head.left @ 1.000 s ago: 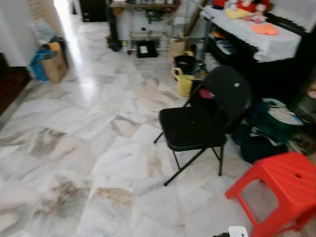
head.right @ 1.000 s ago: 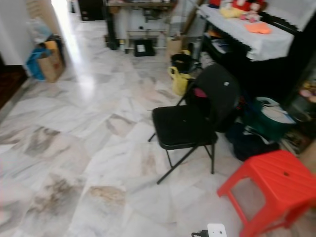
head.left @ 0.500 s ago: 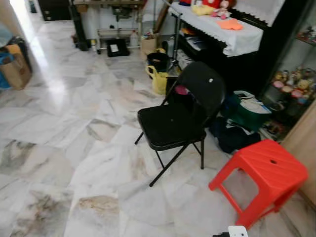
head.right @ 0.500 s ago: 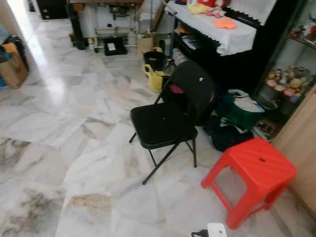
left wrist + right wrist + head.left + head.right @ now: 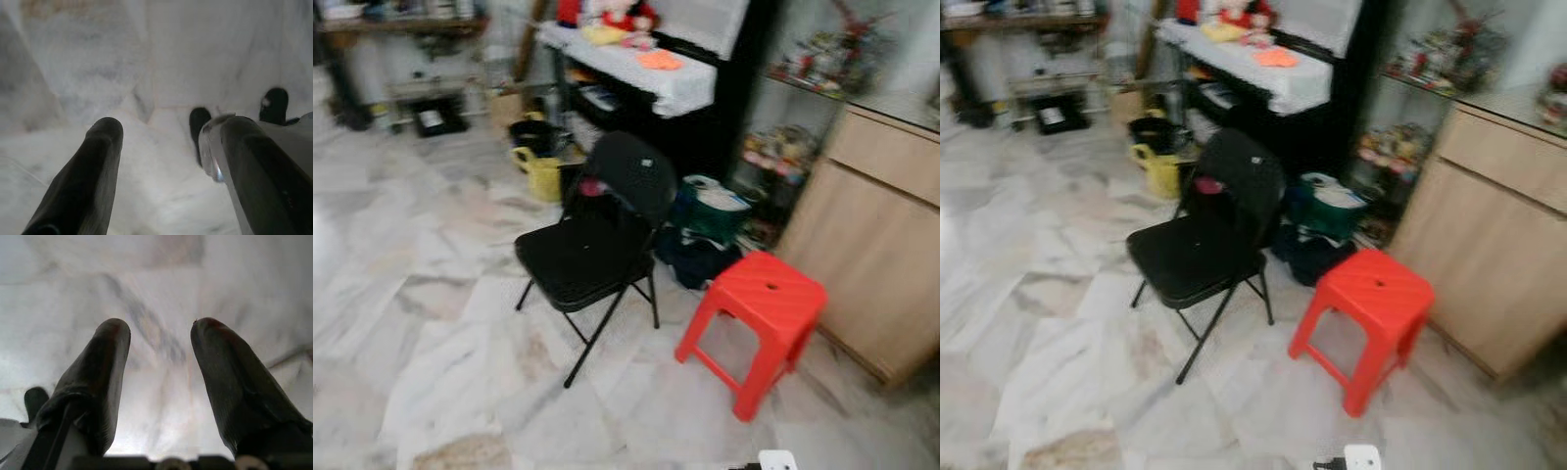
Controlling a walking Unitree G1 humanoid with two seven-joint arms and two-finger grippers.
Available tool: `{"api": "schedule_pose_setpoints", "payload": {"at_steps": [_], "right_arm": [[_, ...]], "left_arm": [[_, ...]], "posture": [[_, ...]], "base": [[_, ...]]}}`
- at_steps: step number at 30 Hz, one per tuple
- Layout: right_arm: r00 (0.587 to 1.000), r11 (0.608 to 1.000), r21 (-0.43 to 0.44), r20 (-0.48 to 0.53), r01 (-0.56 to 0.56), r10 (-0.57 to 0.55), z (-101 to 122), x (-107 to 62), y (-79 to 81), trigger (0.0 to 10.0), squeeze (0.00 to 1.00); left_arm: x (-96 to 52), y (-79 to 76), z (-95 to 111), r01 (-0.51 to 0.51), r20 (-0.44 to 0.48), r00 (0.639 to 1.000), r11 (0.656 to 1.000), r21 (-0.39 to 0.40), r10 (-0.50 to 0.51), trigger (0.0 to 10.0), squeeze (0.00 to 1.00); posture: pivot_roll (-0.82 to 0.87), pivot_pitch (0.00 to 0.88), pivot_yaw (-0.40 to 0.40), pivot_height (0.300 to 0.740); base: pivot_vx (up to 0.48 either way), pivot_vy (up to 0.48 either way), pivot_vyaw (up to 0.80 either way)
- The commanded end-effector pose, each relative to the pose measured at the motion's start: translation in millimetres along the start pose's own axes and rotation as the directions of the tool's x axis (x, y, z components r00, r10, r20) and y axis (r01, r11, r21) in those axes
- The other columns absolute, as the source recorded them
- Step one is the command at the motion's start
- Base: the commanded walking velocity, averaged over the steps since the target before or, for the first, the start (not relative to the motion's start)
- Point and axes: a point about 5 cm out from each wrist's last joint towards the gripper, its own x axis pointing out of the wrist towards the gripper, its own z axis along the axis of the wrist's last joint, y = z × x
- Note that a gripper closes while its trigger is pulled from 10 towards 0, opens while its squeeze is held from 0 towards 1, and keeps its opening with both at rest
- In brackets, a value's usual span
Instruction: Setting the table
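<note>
Both our hands hang empty over the marble floor [image 5: 146, 73]. Left hand [image 5: 166, 142] and right hand [image 5: 160, 357] have fingers spread apart, touching nothing.

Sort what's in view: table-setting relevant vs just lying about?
Relevant:
- left gripper, open, empty, over marble floor
- right gripper, open, empty

Lying about:
- black folding chair
- red plastic stool
- yellow watering can
- light wooden cabinet
</note>
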Motion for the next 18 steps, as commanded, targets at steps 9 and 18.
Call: {"api": "schedule_pose_setpoints", "payload": {"at_steps": [9,18], "right_arm": [[0.991,0.982,0.141,-0.041,-0.123,0.13,8,3.3,23.6,10.0,0.0],[0.994,0.965,0.249,-0.048,-0.08,0.095,-4,0.3,25.9,10.0,0.0]], "left_arm": [[-0.9,-119.3,16,0.123,-0.026,0.992,0.987,0.105,-0.121,10.0,0.0],[1.1,-93.4,6,0.07,-0.034,0.997,0.997,0.015,-0.069,10.0,0.0]], "posture": [[0.13,0.0,0.038,0.74],[0.07,0.003,0.037,0.74]], "base": [[0.0,0.0,-0.79],[0.0,0.0,-0.79]]}}
